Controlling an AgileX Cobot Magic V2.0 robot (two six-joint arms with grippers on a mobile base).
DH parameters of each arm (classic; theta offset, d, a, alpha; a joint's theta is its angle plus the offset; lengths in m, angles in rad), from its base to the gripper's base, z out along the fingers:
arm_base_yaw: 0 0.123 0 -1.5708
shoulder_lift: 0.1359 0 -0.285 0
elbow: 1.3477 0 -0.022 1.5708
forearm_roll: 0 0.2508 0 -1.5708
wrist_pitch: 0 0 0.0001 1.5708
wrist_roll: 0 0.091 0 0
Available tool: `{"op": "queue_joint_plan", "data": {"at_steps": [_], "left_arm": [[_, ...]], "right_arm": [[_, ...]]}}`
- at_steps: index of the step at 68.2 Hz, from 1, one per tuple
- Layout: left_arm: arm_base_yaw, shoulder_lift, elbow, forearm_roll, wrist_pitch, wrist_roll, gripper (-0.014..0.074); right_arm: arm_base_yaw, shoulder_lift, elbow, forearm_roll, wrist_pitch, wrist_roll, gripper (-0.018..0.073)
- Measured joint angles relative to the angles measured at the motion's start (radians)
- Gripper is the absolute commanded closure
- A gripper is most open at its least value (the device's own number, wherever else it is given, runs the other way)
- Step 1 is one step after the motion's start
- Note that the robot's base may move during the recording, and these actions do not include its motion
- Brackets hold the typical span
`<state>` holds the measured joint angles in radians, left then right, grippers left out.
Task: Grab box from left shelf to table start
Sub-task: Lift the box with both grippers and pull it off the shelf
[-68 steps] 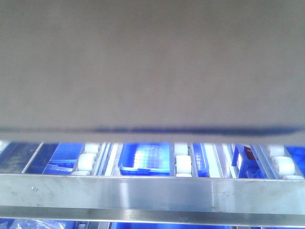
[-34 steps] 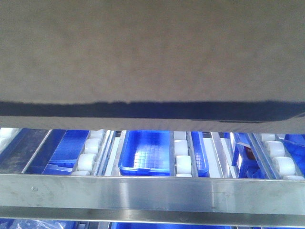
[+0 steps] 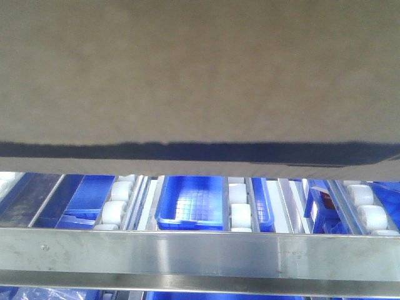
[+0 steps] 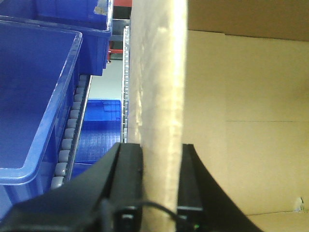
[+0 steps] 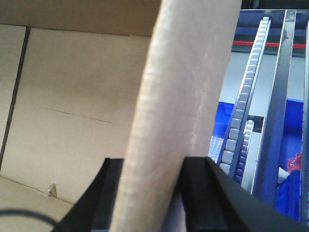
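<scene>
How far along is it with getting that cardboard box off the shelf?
Done: the left jaws and right jaws are each shut on a wall of the box. In hand: the box hangs above the rollers of the shelf ahead, a gap showing beneath it. Left: setting it on a table, which no view shows.

Front view: soft focus, grainy. The box (image 3: 200, 69) face is dim, backlit by brighter light behind, its lower edge a dark band. Glare streaks on the steel shelf rail (image 3: 187, 253). Wrist views: near box wall blurred; overexposed edge in left view.
</scene>
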<state>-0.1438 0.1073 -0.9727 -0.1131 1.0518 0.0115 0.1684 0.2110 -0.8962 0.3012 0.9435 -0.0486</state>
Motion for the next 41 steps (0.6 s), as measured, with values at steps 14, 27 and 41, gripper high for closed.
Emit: {"op": "queue_joint_plan", "data": {"at_steps": [14,27,41], "left_arm": [[0.0,0.0,0.0,0.0,0.0,0.0,0.0689],[0.0,0.0,0.0,-0.002,0.0,0.0,0.0689],[0.0,0.0,0.0,-0.002,0.0,0.0,0.0689]], "right_arm": [[0.0,0.0,0.0,0.0,0.0,0.0,0.0501],[0.0,0.0,0.0,0.0,0.0,0.0,0.0501],[0.0,0.0,0.0,0.0,0.002,0.0,0.0501]]}}
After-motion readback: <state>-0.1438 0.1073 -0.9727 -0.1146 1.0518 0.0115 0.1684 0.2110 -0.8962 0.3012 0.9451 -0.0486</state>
